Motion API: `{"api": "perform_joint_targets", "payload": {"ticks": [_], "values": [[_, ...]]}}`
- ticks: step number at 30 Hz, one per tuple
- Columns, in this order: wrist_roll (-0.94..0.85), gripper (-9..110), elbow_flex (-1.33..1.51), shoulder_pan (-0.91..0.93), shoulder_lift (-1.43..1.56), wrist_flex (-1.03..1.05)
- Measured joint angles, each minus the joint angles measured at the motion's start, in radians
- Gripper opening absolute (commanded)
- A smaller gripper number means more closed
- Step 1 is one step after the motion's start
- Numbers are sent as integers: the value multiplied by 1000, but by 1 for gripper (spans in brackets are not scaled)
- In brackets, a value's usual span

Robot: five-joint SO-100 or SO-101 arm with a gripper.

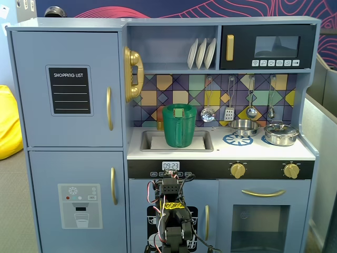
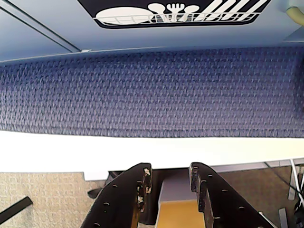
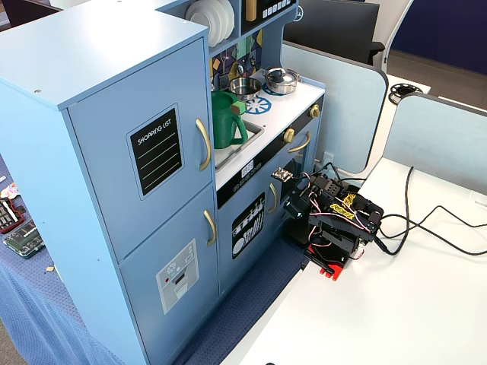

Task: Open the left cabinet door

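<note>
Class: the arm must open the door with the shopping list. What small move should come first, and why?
Probably raise the arm and turn it left in a fixed view: the gripper sits folded low and empty, facing the dish-rack door, while the shopping-list door's gold handle is far higher.

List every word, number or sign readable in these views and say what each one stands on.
"SHOPPING LIST": black chalkboard panel on the left cabinet door, readable in both fixed views.
"09:23": small clock display on the black strip below the counter.
Microwave buttons: icons only, too small to read.
Dispenser graphic on the lower door: symbols, no legible words.
Dish-rack picture: no text.
</note>
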Motion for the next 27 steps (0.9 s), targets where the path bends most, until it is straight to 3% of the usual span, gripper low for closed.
{"api": "perform_joint_targets", "payload": {"ticks": [18, 21, 27], "values": [[17, 1, 3, 37, -3, -28], [49, 3, 26, -29, -46, -132], [-5, 1, -26, -201, -163, -560]]}}
